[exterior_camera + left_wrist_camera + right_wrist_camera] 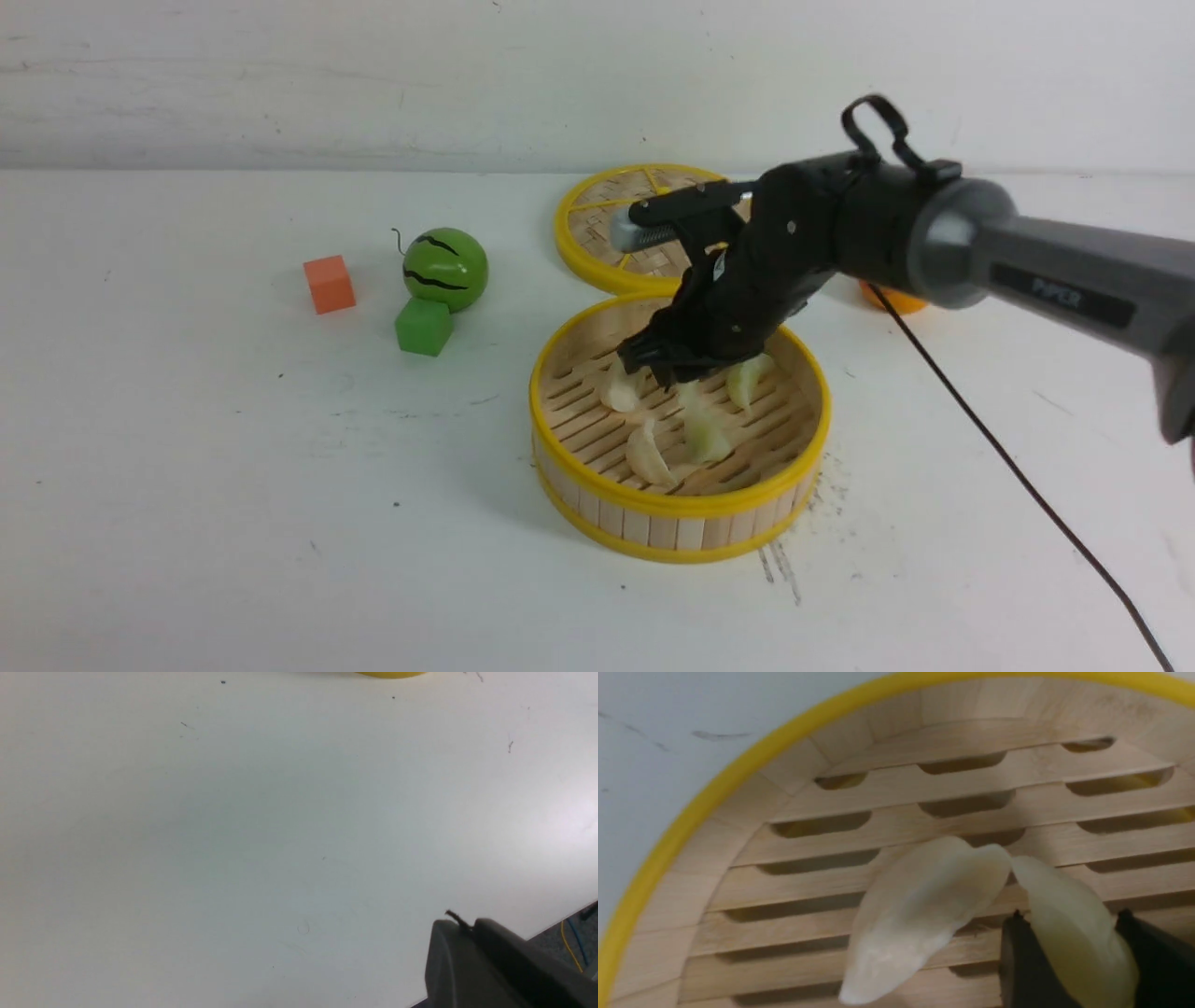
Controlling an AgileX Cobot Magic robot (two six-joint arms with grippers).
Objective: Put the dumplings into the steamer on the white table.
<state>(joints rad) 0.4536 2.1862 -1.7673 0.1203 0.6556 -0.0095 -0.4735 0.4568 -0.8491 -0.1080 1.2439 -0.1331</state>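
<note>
The steamer [569, 467] stands on the white table [233, 523] in the middle of the front view. Several pale dumplings lie on its slatted floor, one at the left [619, 392], one at the front [651, 455] and one at the right [750, 378]. My right gripper [667, 371] reaches down into the steamer. In the right wrist view it [1070, 914] is shut on a dumpling [1078, 947] just above the slats, next to another dumpling [924, 910]. My left gripper [460, 926] is shut and empty over bare table.
A flat woven yellow disc [597, 219] lies behind the steamer. A watermelon ball [445, 268], a green cube [423, 326] and an orange cube [329, 284] sit to the left. An orange object [892, 299] shows behind my right arm. A black cable [1008, 457] runs across the table on the right.
</note>
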